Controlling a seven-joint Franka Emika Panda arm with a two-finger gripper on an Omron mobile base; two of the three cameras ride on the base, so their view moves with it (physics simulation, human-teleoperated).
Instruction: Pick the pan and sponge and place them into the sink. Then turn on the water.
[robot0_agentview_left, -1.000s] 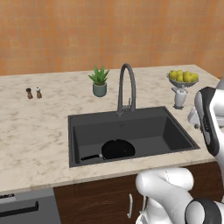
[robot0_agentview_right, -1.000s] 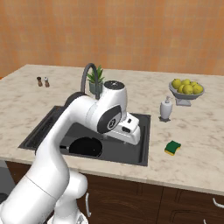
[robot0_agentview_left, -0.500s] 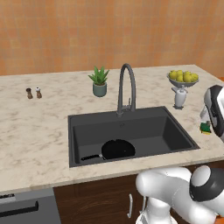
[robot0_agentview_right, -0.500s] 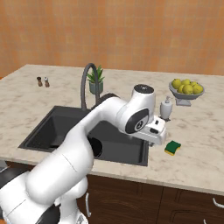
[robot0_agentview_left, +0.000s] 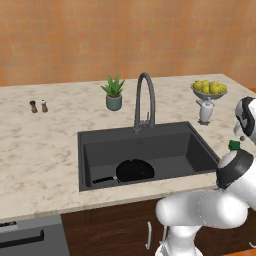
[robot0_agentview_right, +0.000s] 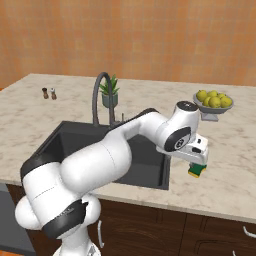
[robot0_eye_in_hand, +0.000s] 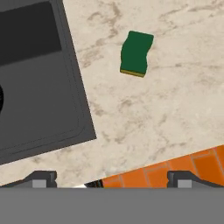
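The black pan (robot0_agentview_left: 134, 170) lies in the dark grey sink (robot0_agentview_left: 200, 150), its handle pointing left. The green-topped sponge (robot0_agentview_right: 197, 171) rests on the counter just right of the sink and also shows in the left base view (robot0_agentview_left: 234, 145). My gripper (robot0_agentview_right: 198, 159) hovers short of the sponge, apart from it. In the hand view the sponge (robot0_eye_in_hand: 136, 53) lies ahead on the marble, the sink's (robot0_eye_in_hand: 81, 109) rim is to the left, and the gripper (robot0_eye_in_hand: 111, 179) is open with nothing between its fingertips (robot0_eye_in_hand: 41, 177). No water runs from the arched faucet (robot0_agentview_left: 145, 100).
A bowl of yellow-green fruits (robot0_agentview_right: 214, 100) and a small white dispenser (robot0_agentview_left: 205, 111) stand behind the sponge. A potted plant (robot0_agentview_left: 113, 92) sits beside the faucet, and two shakers (robot0_agentview_left: 39, 106) stand at the far left. The counter's front edge is near the sponge.
The arm has swung right, from over the sink to over the counter, short of the sponge. The pan stays in the sink and the jaws have stayed open.
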